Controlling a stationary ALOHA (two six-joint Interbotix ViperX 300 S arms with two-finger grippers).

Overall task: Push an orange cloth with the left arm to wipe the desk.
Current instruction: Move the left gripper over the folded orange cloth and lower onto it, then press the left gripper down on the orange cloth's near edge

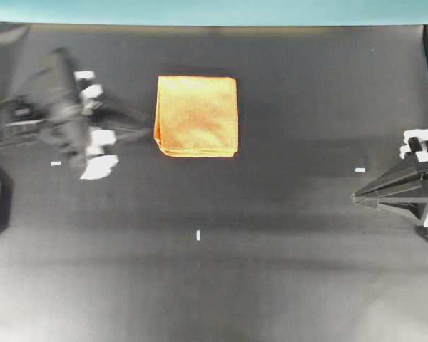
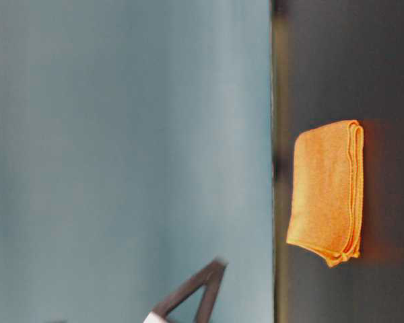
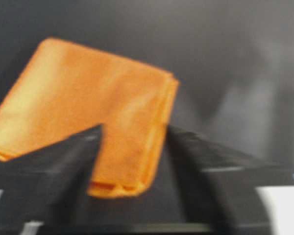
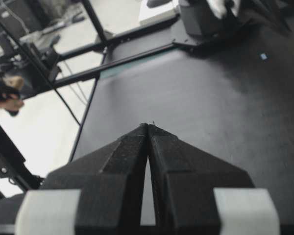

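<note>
My left pincer is spread apart, holding nothing, its tips close to the left edge of the orange cloth. The cloth lies flat on the desk, near the back edge with the teal strip. I think I am lining up to push. Next I should go low, touch the cloth and slide it. My right pincer is pressed together, well apart.
</note>
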